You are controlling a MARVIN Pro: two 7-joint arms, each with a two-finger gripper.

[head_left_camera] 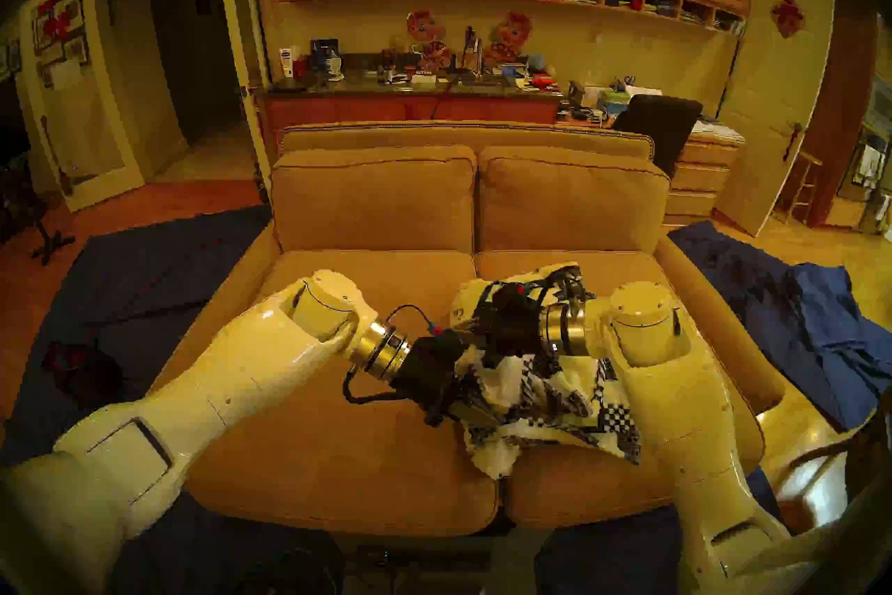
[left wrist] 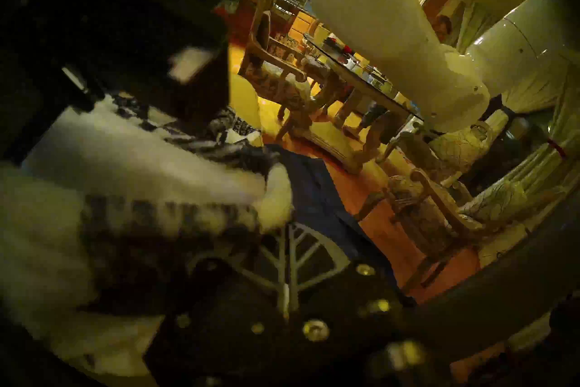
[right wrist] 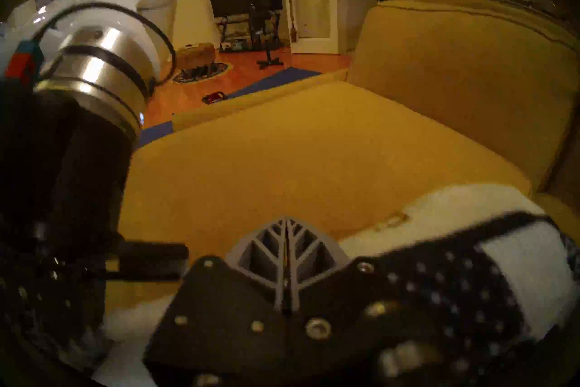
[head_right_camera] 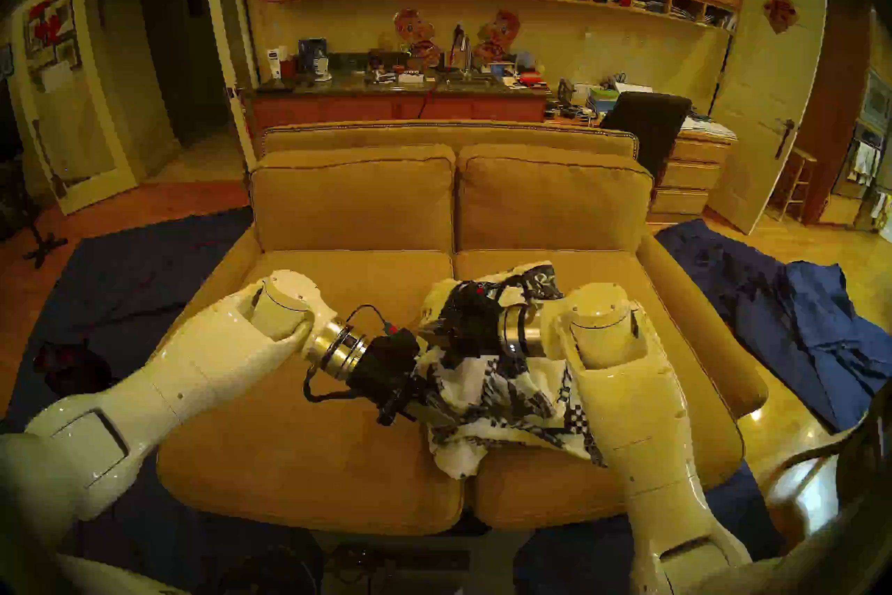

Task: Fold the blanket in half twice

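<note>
The blanket [head_left_camera: 545, 391] [head_right_camera: 507, 391], cream with navy checks and lettering, lies bunched in a heap on the sofa's right seat cushion. My left gripper [head_left_camera: 475, 410] [left wrist: 287, 232] reaches into the heap's left side. Its fingers are pressed together, with cream fleece [left wrist: 125, 157] lying against their tips. I cannot tell whether a fold is pinched. Just behind it, my right gripper [head_left_camera: 487, 323] [right wrist: 285, 226] points left over the heap. It is shut with nothing showing between the fingers, and blanket [right wrist: 470, 220] is bulging beside its body.
The tan two-seat sofa [head_left_camera: 338, 434] has a bare left cushion. Plain dark blue cloths cover the floor to the left [head_left_camera: 120, 270] and right [head_left_camera: 796, 323]. A wooden chair [head_left_camera: 811, 473] stands by the sofa's right front corner. A dining table with chairs [left wrist: 361, 78] is beyond it.
</note>
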